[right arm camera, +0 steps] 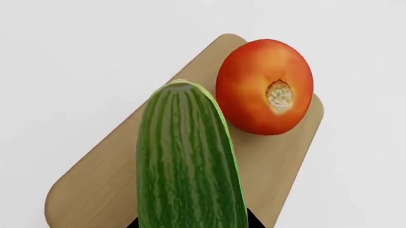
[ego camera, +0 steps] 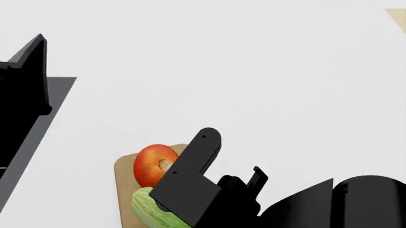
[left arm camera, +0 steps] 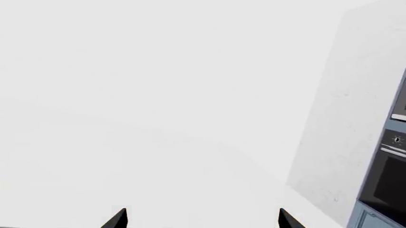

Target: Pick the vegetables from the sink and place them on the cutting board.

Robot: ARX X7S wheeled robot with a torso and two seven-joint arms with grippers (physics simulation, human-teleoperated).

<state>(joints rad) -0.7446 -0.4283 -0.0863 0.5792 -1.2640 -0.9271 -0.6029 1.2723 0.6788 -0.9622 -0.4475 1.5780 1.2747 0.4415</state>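
Cucumber (right arm camera: pixel 187 161) sits in our right gripper (ego camera: pixel 190 209), which is pinching its near end, judging from the right wrist view where dark finger edges flank its base; the fingers themselves are mostly hidden, so the grip is our reading. It hangs over or rests on the cutting board (right arm camera: pixel 95 190); we can't tell if it touches the wood. The tomato (right arm camera: pixel 265 86) already lies on the board's far end, just beside the cucumber tip, stem scar facing up.

Step in hand, as we judge it: placing the last vegetable. Next move calls for lowering until the cucumber rests flat along the board, then parting the fingers and lifting straight off without nudging the tomato, which could roll.

Left gripper (left arm camera: pixel 201 219) is spread, empty, its two tips well apart, pointed at a plain white bench (left arm camera: pixel 159 118) with an oven (left arm camera: pixel 392 161) at the edge. The sink (ego camera: pixel 38 118) shows at the head view's left.

No brands, labels or readable writing anywhere.
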